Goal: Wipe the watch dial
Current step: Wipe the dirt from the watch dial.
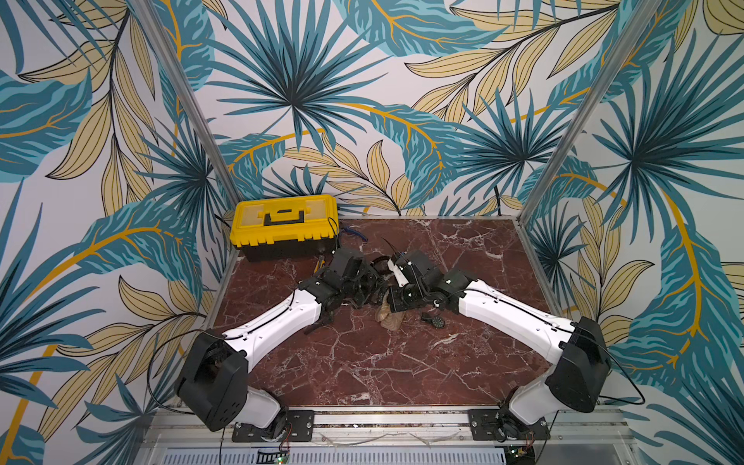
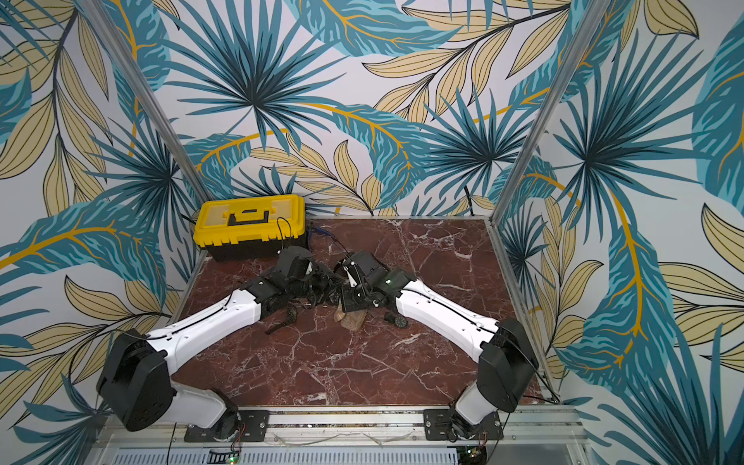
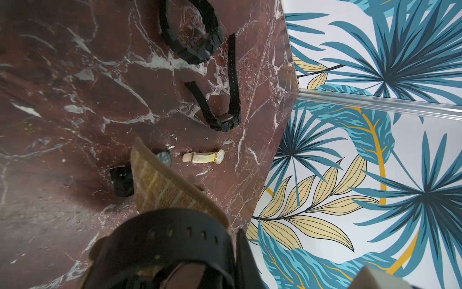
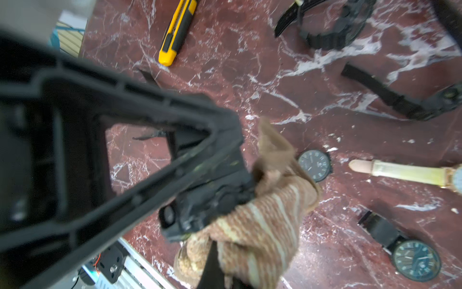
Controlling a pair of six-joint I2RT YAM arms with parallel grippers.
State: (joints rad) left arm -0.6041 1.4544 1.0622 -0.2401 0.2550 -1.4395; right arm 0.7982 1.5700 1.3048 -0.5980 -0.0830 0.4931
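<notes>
A: Big stuff first?
B: Red marble counter (image 1: 362, 362), yellow toolbox (image 1: 284, 225) at its far-left corner.
A: Tools?
B: Both meet over mid-counter. Left tool (image 1: 372, 289) is clamped on the watch (image 3: 162, 239). Right tool (image 1: 396, 304) is pinching a brown striped cloth (image 4: 262, 225), bunched up vs the watch.
A: Watch look?
B: All black, strap w/ a row of holes. Dial's behind the cloth, can't see it.

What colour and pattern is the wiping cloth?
The cloth is brown with pale cream stripes, shown best in the right wrist view.
</notes>
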